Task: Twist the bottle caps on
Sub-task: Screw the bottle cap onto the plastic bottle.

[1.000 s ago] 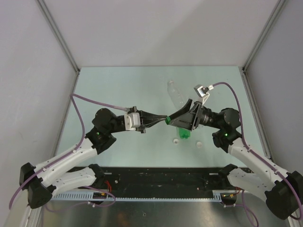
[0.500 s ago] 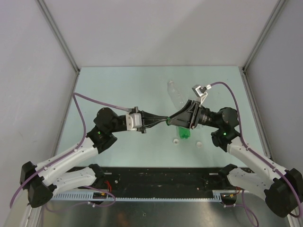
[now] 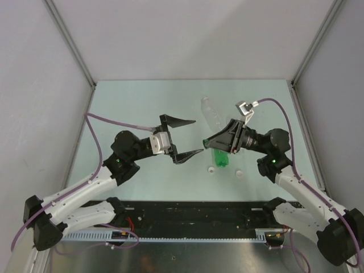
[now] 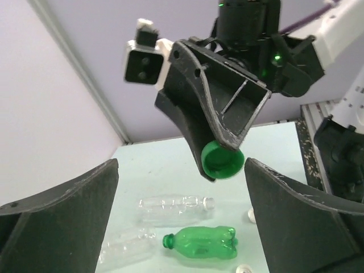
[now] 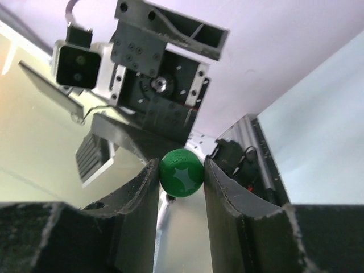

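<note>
**Entry: green cap, in hand**

- **Location.** We log the green cap [image 5: 181, 173] in mid-air above the worktop [image 3: 142, 102], pinched at the very tips of the right end effector [image 3: 207, 141], which is clamped on it.
- **Left end effector** [image 3: 196, 135]. It is spread wide and holds nothing, facing the cap.
- **Green bottle** [image 4: 202, 243]. It lies on its side on the worktop, uncapped and unheld. Just beside it are a clear bottle [image 4: 173, 206] and a second clear bottle [image 4: 126, 247].
- **White caps.** A white cap [image 3: 211, 169] and a second white cap [image 3: 239, 173] sit loose near the green bottle.

**Risks, as we judge them**
- The cap is small, round and smooth and is gripped only at the fingertips, so it may twist or pop out.
- No bottle stands or is held, so there is no neck to thread onto yet.
- The bottles are round and may roll when approached, and their thin walls may cave under a hard squeeze.
- A tilted cap may cross-thread.

**Materials**
- Green cap: opaque, glossy plastic, a shallow cup with a faint star mark on its closed face.
- Green bottle: translucent, with a lobed base.
- Clear bottles: transparent and ribbed.
- Fingers: matte black, scuffed at the edges.
- Worktop: pale, flat and smooth.
</note>
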Controlling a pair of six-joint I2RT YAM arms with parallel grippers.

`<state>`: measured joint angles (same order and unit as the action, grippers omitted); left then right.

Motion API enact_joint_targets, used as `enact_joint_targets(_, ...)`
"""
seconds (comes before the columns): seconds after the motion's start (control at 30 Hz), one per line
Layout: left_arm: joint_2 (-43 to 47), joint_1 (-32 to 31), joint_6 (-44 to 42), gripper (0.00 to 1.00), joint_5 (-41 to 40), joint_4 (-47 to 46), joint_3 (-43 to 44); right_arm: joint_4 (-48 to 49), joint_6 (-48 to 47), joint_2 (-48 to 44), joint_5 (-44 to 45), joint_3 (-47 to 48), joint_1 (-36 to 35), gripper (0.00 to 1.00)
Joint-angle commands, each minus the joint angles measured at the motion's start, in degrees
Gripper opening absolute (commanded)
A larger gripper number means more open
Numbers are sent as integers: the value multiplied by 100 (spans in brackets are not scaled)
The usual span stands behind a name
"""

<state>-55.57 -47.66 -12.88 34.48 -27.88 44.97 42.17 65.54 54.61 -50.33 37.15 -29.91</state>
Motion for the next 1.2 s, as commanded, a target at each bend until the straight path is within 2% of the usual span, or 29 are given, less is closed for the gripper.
enact_joint_targets(0.0,259,-8,710,99,-1451,-174,-219,-1112,-612,-395,310,100,577,11)
enact_joint_targets(0.07,196,-11,1722,99,-2397,-38,-321,-2026,-1153,-652,703,100,858,10)
enact_joint_targets(0.17,-222,-7,3252,100,-3354,853,-90,-3641,-2006,-1127,1781,189,1240,10)
enact_joint_targets(0.27,-1165,-12,4393,99,-3537,2280,685,-5281,-2859,-1424,3306,505,1384,10)
enact_joint_targets(0.37,-2256,-26,4931,99,-2961,2976,1374,-6121,-3361,-1529,4327,701,1416,10)
enact_joint_targets(0.47,-3282,-146,5101,99,-2434,3123,1997,-6432,-3593,-1568,4603,742,1425,10)
enact_joint_targets(0.67,-4787,-246,5305,99,-2377,3701,3099,-6596,-3811,-1731,4758,753,1449,10)
enact_joint_targets(1.0,-5766,-562,5555,99,-3389,4295,3763,-6831,-4018,-1857,5203,750,1465,10)
enact_joint_targets(1.17,-6280,-585,5516,92,-3615,4508,4191,-6864,-4046,-1935,5247,750,1471,10)
